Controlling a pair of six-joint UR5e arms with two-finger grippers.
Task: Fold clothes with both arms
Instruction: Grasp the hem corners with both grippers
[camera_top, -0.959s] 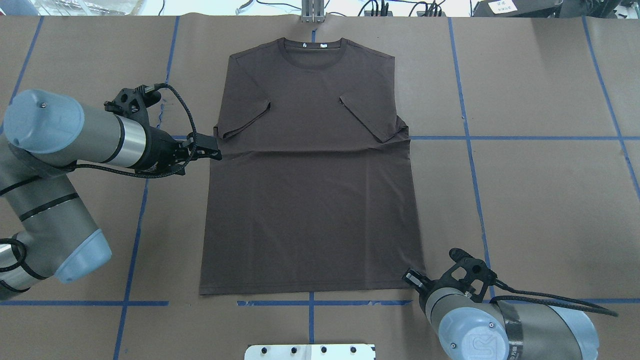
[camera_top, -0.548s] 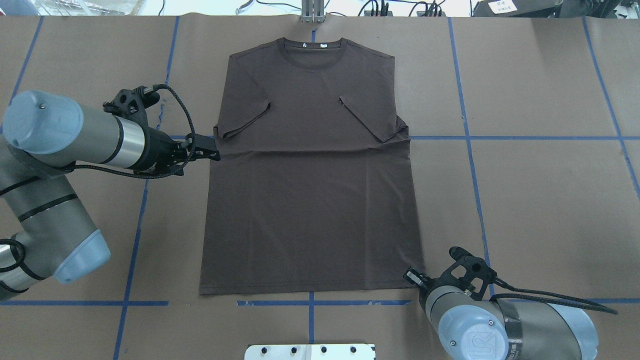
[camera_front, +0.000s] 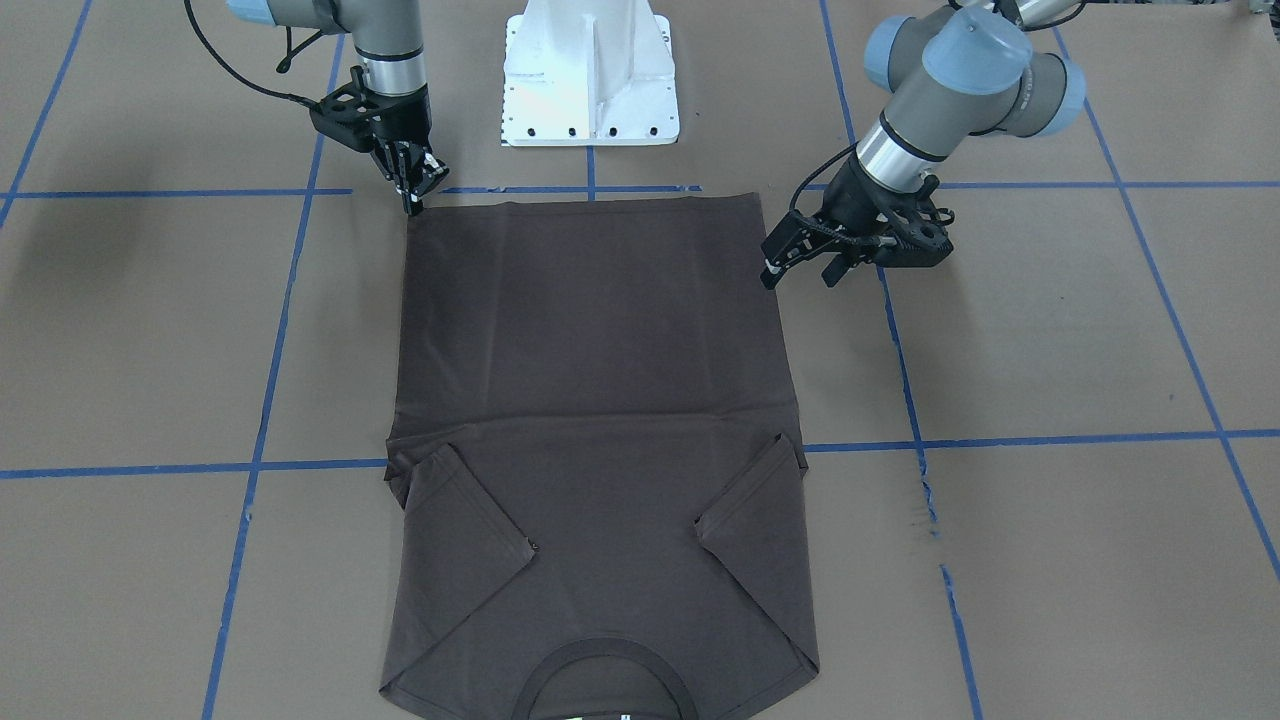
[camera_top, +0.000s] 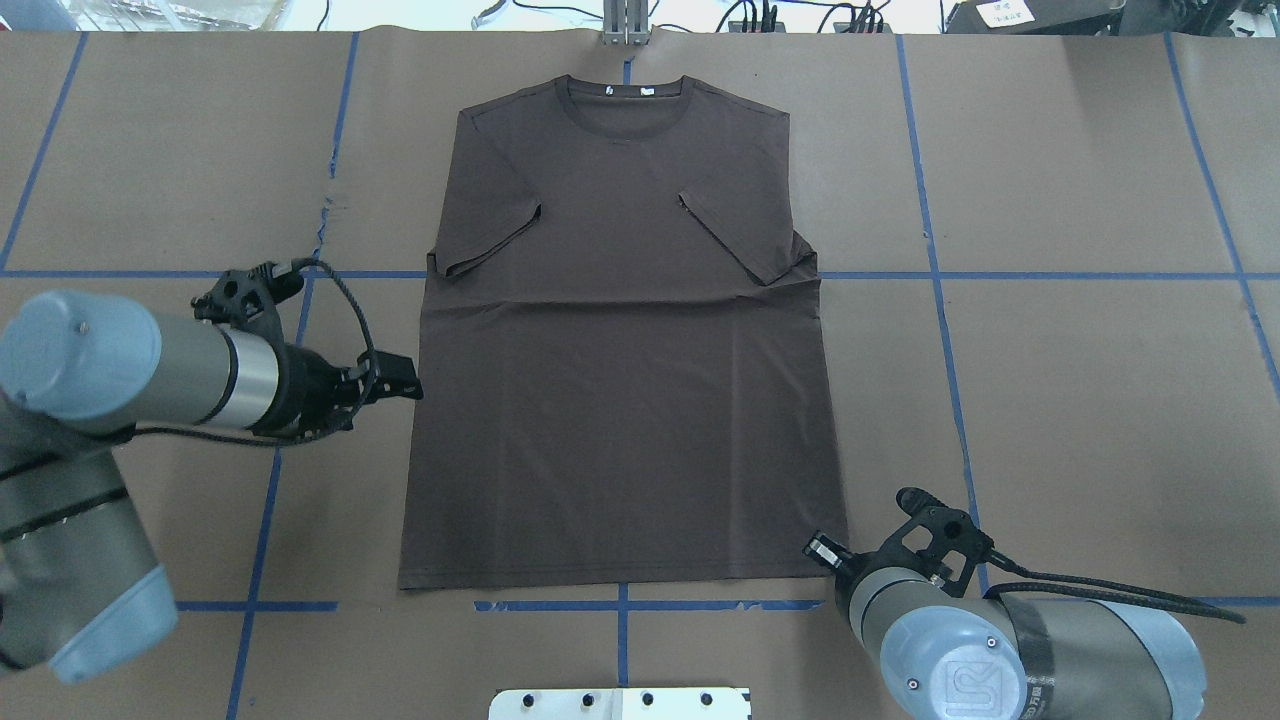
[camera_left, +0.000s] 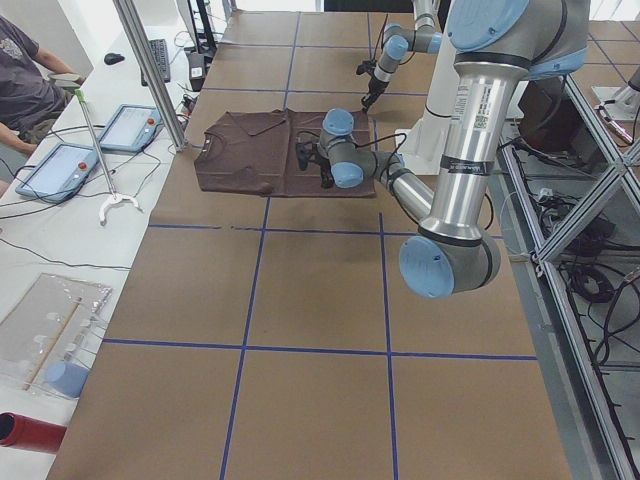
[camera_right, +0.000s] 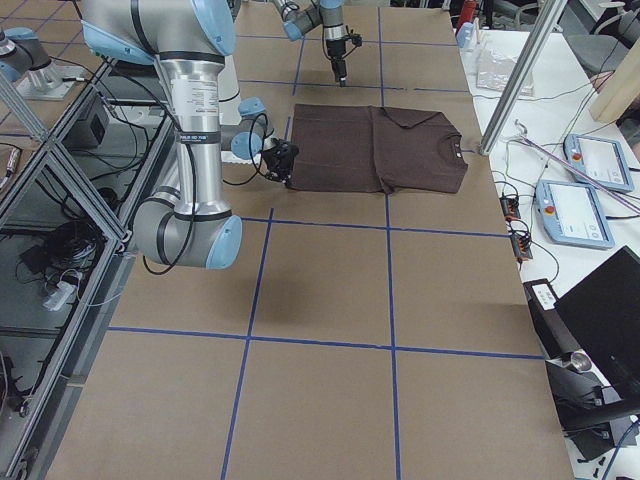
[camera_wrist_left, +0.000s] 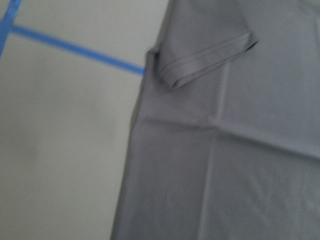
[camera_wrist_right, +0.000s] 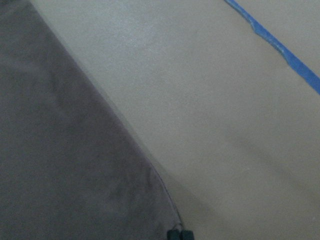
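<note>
The dark brown-grey T-shirt (camera_top: 620, 380) lies flat on the brown table, collar away from the robot, with both sleeves folded in over the chest. It also shows in the front view (camera_front: 590, 400). My left gripper (camera_top: 408, 385) is open and empty just off the shirt's left side edge, about halfway down the body; it also shows in the front view (camera_front: 798, 268). My right gripper (camera_top: 822, 550) is low at the hem's right corner, also in the front view (camera_front: 412, 200). In the right wrist view its fingertips (camera_wrist_right: 180, 234) are pressed together on that corner of the shirt (camera_wrist_right: 60, 165).
The white pedestal base (camera_front: 590, 80) stands just behind the hem. Blue tape lines (camera_top: 1050, 275) cross the table. A metal post (camera_top: 625, 25) stands past the collar. Tablets (camera_left: 130, 125) and a person sit beyond the far edge.
My left gripper has moved back along the shirt's left edge, from beside the folded sleeve to about mid-body. The right gripper has stayed at the hem corner.
</note>
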